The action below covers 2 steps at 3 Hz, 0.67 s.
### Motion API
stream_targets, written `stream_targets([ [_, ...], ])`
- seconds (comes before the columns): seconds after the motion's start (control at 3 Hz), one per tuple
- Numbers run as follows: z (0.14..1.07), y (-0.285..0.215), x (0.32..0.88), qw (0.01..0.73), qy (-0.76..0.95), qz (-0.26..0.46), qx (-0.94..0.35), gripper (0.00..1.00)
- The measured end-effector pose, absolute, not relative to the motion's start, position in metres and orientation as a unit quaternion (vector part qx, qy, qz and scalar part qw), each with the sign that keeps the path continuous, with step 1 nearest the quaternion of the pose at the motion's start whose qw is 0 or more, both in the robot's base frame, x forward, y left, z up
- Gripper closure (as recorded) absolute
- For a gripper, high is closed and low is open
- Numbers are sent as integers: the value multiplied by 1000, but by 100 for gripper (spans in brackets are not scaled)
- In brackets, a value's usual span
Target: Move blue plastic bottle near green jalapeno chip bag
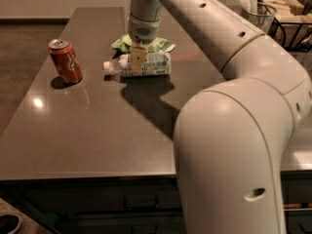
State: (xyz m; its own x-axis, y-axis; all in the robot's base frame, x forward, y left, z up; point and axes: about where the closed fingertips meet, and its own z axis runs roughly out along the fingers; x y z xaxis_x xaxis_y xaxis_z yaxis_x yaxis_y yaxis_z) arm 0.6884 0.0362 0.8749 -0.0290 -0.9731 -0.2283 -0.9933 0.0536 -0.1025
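Observation:
The blue plastic bottle [152, 64] lies on its side on the dark table [97, 130], white cap pointing left. It is clear plastic with a pale label. My gripper [137, 58] comes down from above and is shut on the bottle's middle, one tan finger showing across its front. The green jalapeno chip bag [157, 45] lies flat just behind the bottle, touching or nearly touching it, and is partly hidden by the gripper and wrist.
A red soda can [65, 61] stands upright left of the bottle. A clear glass [257, 14] and a dark wire basket [287, 21] are at the back right. My large arm covers the right half of the view.

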Motion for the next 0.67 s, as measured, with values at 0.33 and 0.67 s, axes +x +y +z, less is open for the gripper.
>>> stream_targets([
  [0.33,868,16,708,126,734,36,-666,85],
  [0.67,869,-4,723,133,748,23,-650,62],
])
